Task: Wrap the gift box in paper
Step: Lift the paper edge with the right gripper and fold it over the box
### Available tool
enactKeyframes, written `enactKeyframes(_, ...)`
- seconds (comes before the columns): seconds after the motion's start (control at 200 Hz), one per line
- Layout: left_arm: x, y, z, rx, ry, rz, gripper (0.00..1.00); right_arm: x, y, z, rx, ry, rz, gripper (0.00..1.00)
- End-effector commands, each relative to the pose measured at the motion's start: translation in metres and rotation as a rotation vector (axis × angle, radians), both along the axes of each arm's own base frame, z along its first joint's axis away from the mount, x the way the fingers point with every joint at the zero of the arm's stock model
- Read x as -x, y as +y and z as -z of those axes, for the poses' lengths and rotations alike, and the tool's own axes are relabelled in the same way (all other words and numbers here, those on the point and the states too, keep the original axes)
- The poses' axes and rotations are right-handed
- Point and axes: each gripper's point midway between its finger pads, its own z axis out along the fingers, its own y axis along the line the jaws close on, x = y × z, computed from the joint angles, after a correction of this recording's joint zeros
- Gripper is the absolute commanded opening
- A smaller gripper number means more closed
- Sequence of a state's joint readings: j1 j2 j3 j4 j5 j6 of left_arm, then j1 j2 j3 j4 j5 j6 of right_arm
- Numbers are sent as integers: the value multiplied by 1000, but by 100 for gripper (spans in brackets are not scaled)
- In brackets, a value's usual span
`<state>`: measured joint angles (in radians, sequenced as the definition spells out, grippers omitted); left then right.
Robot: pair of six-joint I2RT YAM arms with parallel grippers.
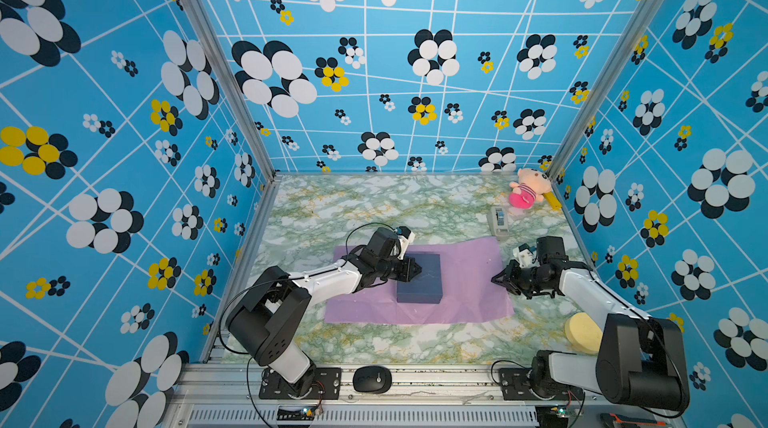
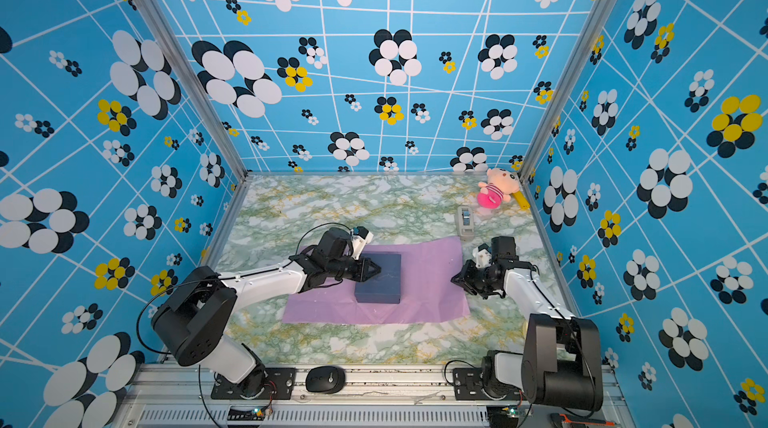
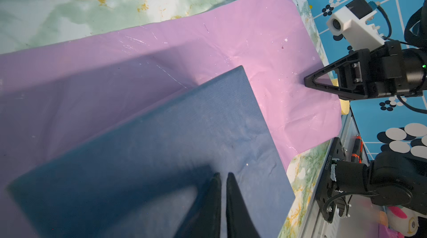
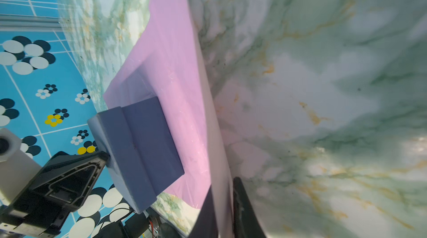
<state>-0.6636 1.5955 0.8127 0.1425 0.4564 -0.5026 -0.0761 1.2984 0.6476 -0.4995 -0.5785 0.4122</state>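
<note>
Right gripper (image 4: 223,182): jaws drawn in on the paper's (image 1: 469,280) edge on the side of the gift box (image 1: 424,288) facing the right arm; in the right wrist view the pale underside runs between the fingers (image 4: 245,211).
Left gripper (image 3: 223,177): fingertips together with nothing between them, set over the box lid near its left-arm edge; whether they actually press on it cannot be told.
Gift box position: flat on the paper, lid up, with about as much sheet on its right-arm side as on its left-arm side.
Risk, tear or slip: the sheet looks thin and creased, so a sharp pull from one pinch point could rip the edge or draw it out of the jaws.
Risk, box shift: if the left gripper bears lightly, a tug on the paper would likely drag the box with it and skew the fold.
Risk, blocked flap: the left gripper sits on the lid, in the path of paper folded across it.
Box heading: nearly square in both top views, so no clear long axis; its sides run about parallel to the paper's edges.
Paper long axis: from the box's left-arm side across to its right-arm side, lilac face up.
Tape dispenser (image 1: 500,220): beyond the box toward the far wall, just off the paper's far corner, on the table (image 1: 374,205).
</note>
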Motion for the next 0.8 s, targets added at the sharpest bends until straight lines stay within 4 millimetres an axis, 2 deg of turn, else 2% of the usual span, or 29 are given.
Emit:
enactKeyframes(0.0, 2, 5, 14, -34, 25, -15, 11, -9, 11, -25, 33, -76, -51, 8)
enactKeyframes(0.15, 3, 6, 16, -39, 29, -22, 11, -26, 44, -71, 14, -232, -117, 5)
enactKeyframes(0.17, 3, 6, 16, -38, 29, -23, 11, -23, 56, -76, 6, -246, -156, 4)
enactKeyframes(0.3, 3, 7, 17, -38, 30, -29, 11, -28, 95, -99, -31, -317, -243, 3)
enactKeyframes(0.605, -6, 11, 7, 6, 18, -73, 11, -21, 187, -99, -87, -345, -490, 2)
enactKeyframes(0.705, -9, 13, 0, 27, 12, -92, 13, -15, 209, -97, -101, -349, -550, 2)
enactKeyframes(0.795, -13, 20, -13, 54, 1, -129, 20, -13, 224, -93, -115, -346, -584, 2)
